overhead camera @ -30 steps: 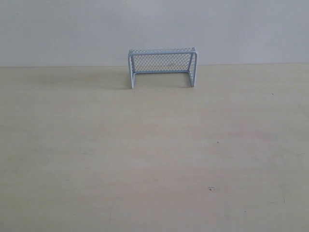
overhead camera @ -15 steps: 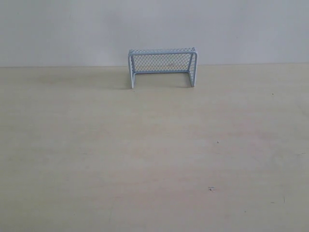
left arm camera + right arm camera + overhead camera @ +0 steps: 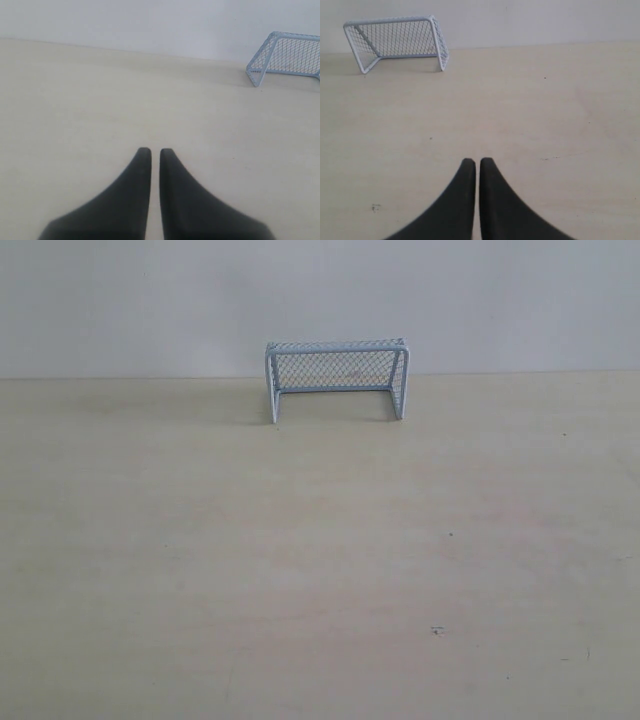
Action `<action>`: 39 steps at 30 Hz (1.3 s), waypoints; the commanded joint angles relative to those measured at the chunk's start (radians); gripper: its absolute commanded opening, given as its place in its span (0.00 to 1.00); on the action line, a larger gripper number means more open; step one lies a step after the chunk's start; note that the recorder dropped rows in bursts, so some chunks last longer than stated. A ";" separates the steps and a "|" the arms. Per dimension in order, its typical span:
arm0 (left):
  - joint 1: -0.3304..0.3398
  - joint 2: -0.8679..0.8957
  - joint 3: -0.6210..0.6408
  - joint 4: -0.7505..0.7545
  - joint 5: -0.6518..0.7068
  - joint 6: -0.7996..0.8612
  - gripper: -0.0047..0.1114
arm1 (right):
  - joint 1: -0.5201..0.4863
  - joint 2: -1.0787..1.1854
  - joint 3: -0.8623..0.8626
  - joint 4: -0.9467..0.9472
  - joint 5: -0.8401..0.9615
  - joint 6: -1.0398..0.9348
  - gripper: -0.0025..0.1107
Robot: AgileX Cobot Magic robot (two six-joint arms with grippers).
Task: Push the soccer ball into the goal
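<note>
Black tapering fingers [image 3: 132, 195] of the left gripper [image 3: 155, 150] stood almost together. Only a narrow slit was left between the tips, and nothing was held there. The right gripper [image 3: 477, 160] showed the same posture: its two black fingers [image 3: 502, 205] nearly met at the tips, with nothing between them. Both hung over the pale wooden table [image 3: 320, 570]. In the exterior view the table's near part carried a small dark speck [image 3: 437, 630] toward 5 o'clock.

Farther on, the goal [image 3: 335, 344] stood upright at the table's far edge, at 12 o'clock in the exterior view. Its open mouth faced the camera and its mesh back stood close to the light grey wall [image 3: 320, 290]. It lay well apart from the left gripper at about 1 o'clock and from the right gripper at about 11 o'clock. Where the soccer ball lay could not be told from these views.
</note>
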 commanded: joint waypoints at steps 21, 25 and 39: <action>0.002 -0.002 -0.004 -0.005 -0.004 -0.008 0.09 | -0.002 -0.005 -0.001 -0.051 0.009 -0.010 0.02; 0.002 -0.002 -0.004 -0.005 -0.004 -0.008 0.09 | -0.002 -0.005 -0.001 -0.051 0.009 -0.010 0.02; 0.002 -0.002 -0.004 -0.005 -0.004 -0.008 0.09 | -0.002 -0.005 -0.001 -0.048 0.009 -0.010 0.02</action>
